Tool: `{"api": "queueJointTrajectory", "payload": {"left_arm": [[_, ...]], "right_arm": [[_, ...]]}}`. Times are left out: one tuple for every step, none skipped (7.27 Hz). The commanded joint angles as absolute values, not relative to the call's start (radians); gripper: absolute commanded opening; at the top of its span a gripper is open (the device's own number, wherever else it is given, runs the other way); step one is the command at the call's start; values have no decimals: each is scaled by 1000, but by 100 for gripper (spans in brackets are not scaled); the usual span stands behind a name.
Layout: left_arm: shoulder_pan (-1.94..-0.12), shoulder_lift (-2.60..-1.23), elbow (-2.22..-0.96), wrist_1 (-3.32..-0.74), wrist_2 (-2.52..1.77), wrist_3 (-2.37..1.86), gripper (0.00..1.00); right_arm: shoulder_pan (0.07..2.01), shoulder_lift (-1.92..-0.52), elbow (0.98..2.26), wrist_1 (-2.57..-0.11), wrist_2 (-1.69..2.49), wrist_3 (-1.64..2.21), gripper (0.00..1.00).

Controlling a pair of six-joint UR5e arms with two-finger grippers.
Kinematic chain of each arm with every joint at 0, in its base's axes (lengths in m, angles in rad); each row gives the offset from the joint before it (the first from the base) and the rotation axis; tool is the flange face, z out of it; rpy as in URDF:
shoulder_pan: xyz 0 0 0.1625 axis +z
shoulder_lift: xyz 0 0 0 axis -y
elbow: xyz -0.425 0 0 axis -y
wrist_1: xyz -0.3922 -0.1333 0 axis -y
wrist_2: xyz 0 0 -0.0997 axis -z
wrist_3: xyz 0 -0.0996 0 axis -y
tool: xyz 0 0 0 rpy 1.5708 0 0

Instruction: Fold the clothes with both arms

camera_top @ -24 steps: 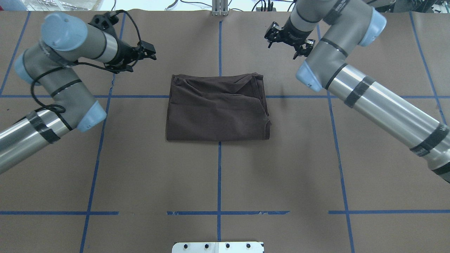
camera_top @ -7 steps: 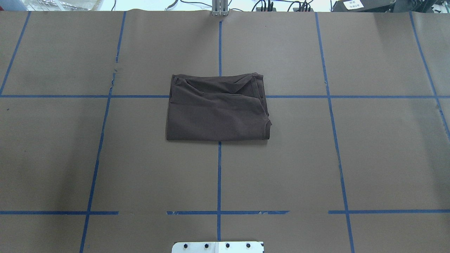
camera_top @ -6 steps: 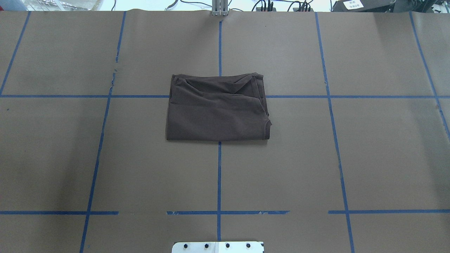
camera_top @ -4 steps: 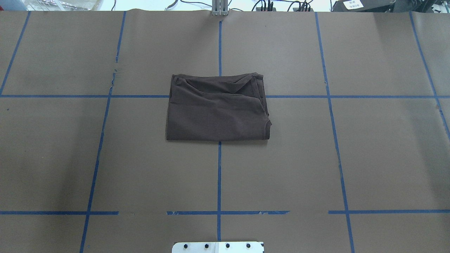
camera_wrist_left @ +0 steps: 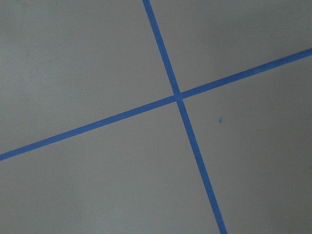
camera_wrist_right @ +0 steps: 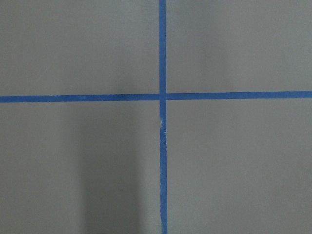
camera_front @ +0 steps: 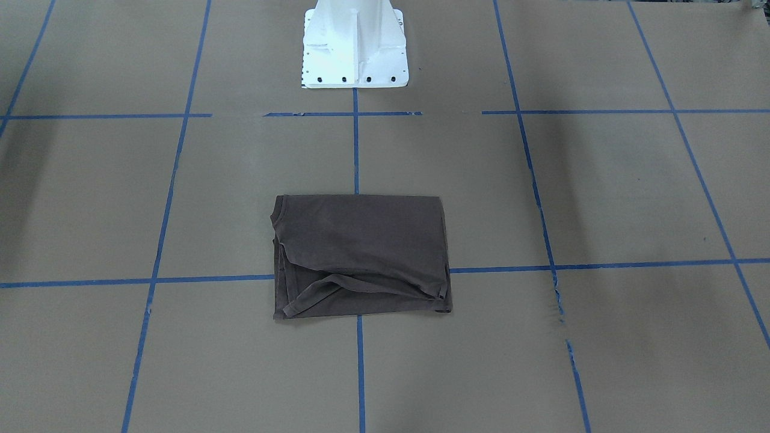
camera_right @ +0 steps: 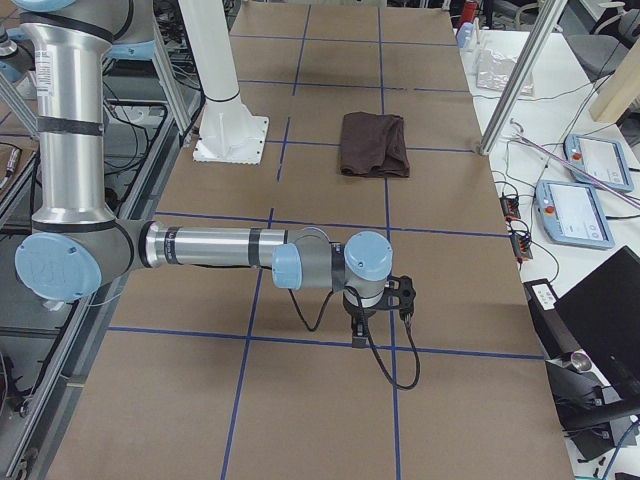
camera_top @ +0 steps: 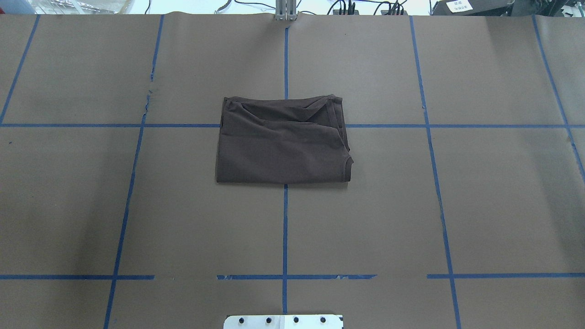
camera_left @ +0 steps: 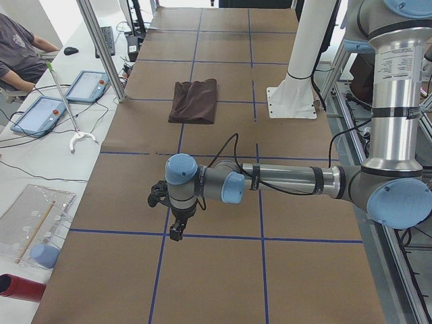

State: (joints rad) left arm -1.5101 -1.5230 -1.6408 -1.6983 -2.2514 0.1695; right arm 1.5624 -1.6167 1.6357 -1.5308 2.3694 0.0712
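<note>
The clothes are one dark brown T-shirt (camera_top: 281, 141), folded into a flat rectangle at the middle of the table (camera_front: 361, 252). Nothing touches it. Neither arm appears in the overhead or front views. The left arm shows only in the exterior left view, stretched low over the table end far from the T-shirt (camera_left: 194, 101), its gripper (camera_left: 176, 230) pointing down. In the exterior right view the right gripper (camera_right: 358, 330) hangs the same way, well away from the T-shirt (camera_right: 373, 143). I cannot tell whether either is open or shut. Both wrist views show only brown paper with blue tape.
The white pedestal base (camera_front: 355, 42) stands at the robot's side of the table. Blue tape lines grid the brown paper. Aluminium posts (camera_left: 101, 47) and side tables with tablets (camera_left: 88, 86) flank the far edge, where a person (camera_left: 17, 50) sits.
Both arms, which hovered beyond the shirt's far corners 3.3 s ago, have left the overhead view. Over the last second nothing has moved; the shirt lies unchanged.
</note>
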Motion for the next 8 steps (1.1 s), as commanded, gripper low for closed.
{"api": "queueJointTrajectory", "payload": {"left_arm": [[-1509, -1525, -1634, -1698, -2258, 21, 100], [-1509, -1526, -1632, -1700, -2305, -133, 100], [-1509, -1522, -1638, -1700, -2324, -177, 100], [-1509, -1522, -1635, -1701, -2324, -176, 100], [-1509, -1522, -1635, -1703, -2324, -176, 100], [-1509, -1522, -1635, -1704, -2324, -175, 100], [-1509, -1522, -1635, -1704, -2324, -172, 100], [-1509, -1522, -1637, -1706, -2322, -170, 100]], "right_arm": [[1562, -1617, 1637, -1529, 2372, 74, 100], [1562, -1617, 1637, -1529, 2372, 74, 100], [1563, -1617, 1637, -1529, 2372, 74, 100], [1563, -1617, 1637, -1529, 2372, 74, 100], [1563, -1617, 1638, -1529, 2373, 74, 100], [1563, -1617, 1641, -1529, 2375, 74, 100], [1563, -1617, 1641, -1529, 2384, 74, 100], [1563, -1617, 1641, -1529, 2387, 74, 100]]}}
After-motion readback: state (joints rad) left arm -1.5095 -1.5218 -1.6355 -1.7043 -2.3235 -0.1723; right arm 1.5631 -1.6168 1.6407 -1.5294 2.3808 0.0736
